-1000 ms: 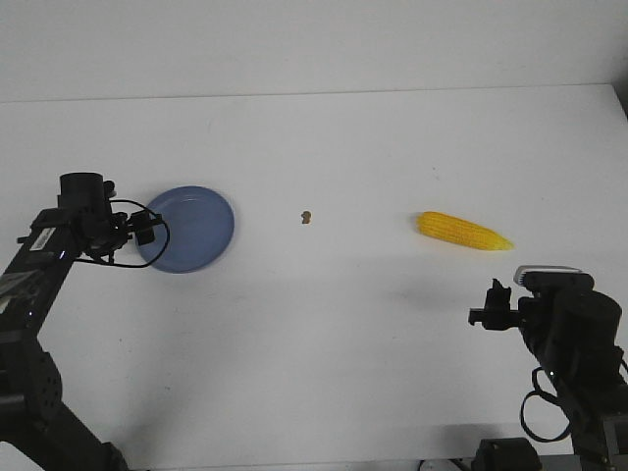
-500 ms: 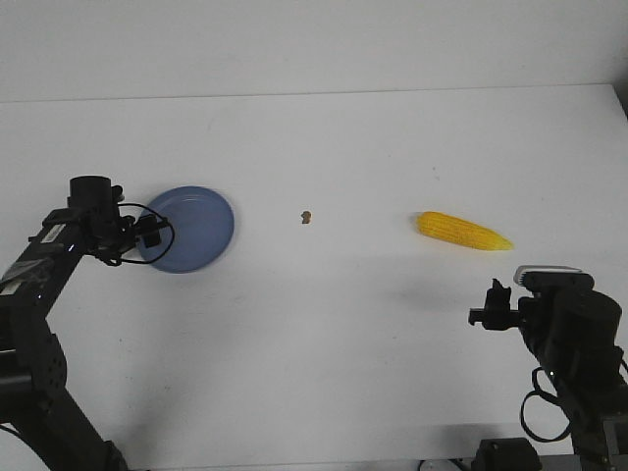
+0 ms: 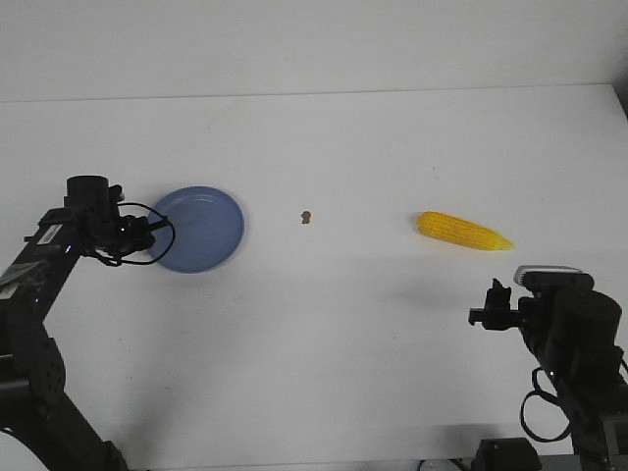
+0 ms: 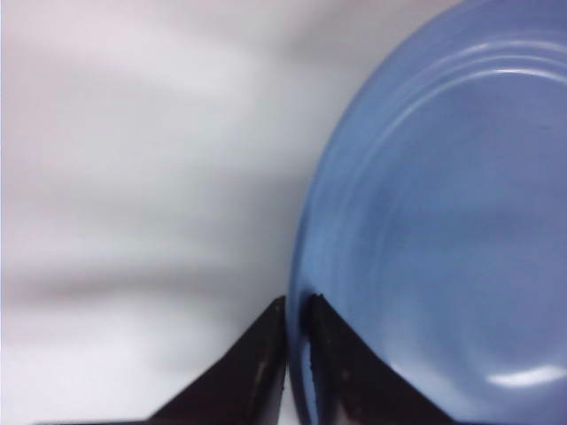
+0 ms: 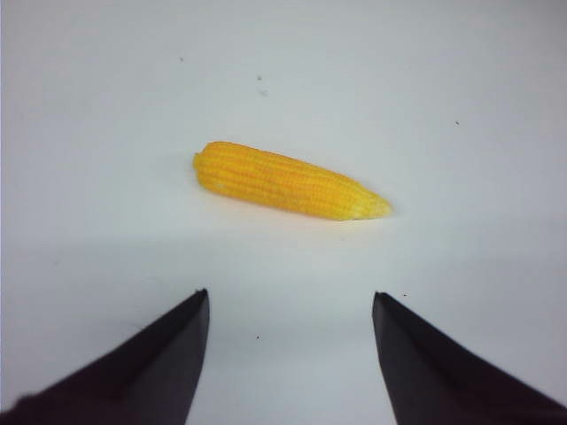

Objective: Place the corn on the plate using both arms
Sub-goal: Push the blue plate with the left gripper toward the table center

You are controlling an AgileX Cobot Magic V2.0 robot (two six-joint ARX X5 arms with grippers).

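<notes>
The round periwinkle-blue plate [image 3: 201, 229] lies on the white table at the left. My left gripper [image 3: 149, 234] is shut on its left rim; in the left wrist view the gripper [image 4: 296, 303] has one finger on each side of the plate's [image 4: 443, 221] rim. The yellow corn [image 3: 463, 232] lies on the table at the right, tip pointing right. My right gripper [image 3: 486, 306] hovers in front of it, open and empty; in the right wrist view the corn [image 5: 288, 181] lies beyond the spread jaws of the gripper [image 5: 291, 297].
A small brown speck [image 3: 306, 216] lies on the table [image 3: 334, 324] between plate and corn. The table's far edge runs along the back, and its right edge shows only at the far right corner.
The plate has slid a little to the right, held at its rim by my left gripper. The right arm and the corn have not moved.
</notes>
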